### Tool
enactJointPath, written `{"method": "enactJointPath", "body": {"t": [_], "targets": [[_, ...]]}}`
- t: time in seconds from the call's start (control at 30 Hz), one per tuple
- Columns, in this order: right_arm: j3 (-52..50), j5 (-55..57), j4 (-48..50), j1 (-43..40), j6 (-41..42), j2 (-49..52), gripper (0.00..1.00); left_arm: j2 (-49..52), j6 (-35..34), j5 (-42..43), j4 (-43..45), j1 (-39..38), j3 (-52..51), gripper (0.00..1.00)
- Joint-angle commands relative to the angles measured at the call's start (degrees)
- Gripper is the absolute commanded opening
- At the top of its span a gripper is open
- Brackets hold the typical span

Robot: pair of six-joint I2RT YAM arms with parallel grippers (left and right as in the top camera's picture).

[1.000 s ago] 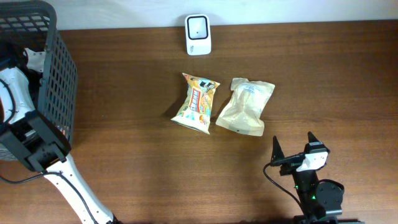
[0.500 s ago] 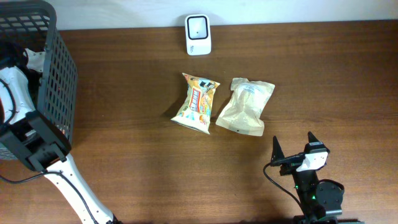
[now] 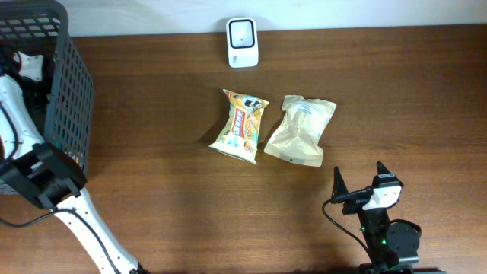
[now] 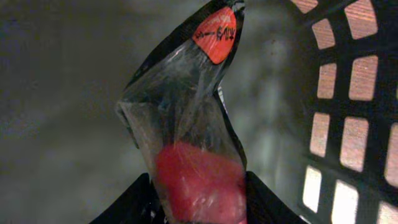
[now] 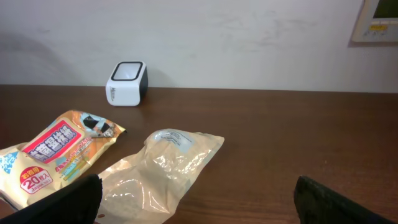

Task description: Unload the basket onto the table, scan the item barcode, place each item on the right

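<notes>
Left gripper (image 4: 198, 208) pinches one end of a clear packet (image 4: 186, 124) inside the basket (image 3: 72, 84), holding only thin, slippery film. On the lift the packet could slide free or snag the mesh wall, and its limp top may fold over the barcode before the scanner (image 3: 243, 32). Right gripper (image 3: 358, 172) sits spread, empty.

table (image 3: 152, 152): brown wood grain | basket (image 3: 76, 91): dark plastic mesh | clear bag (image 4: 180, 112): glossy crinkled film | scanner (image 3: 242, 33): smooth white plastic
</notes>
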Motion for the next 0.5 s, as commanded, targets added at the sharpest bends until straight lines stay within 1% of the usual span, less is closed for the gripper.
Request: {"method": "enactJointPath", "body": {"t": [0.0,0.1,0.17,0.3,0.37,0.47], "targets": [[-0.52,0.68,-0.02,-0.26,0.24,-0.42,0.98,-0.17,-1.55,0.57,-3.21,2.54,4.74,0.23],[-0.52,0.7,-0.02,-0.26,0.24,-0.42,0.98,-2.56,-5.75,0.7,-4.52,4.87,5.18,0.26],[-0.52,0.68,-0.02,-0.26,0.24,-0.42,0.98,-5.2,-5.79,2.71,-5.62,7.02,5.18,0.27],[-0.52,0.7,-0.02,-0.26,0.24,-0.42,0.98,-11.1,-5.77,12.83,-5.99,11.06,5.2,0.32],[-0.52,0.68,-0.02,-0.26,0.24,-0.42,0.98,-14.29,-5.79,16.37,-5.79,12.61,5.2,0.34],[-0.52,0.68,-0.02,-0.26,0.24,-0.42,0.98,-19.19,-5.79,20.68,-4.79,13.99,5.2,0.33]]}}
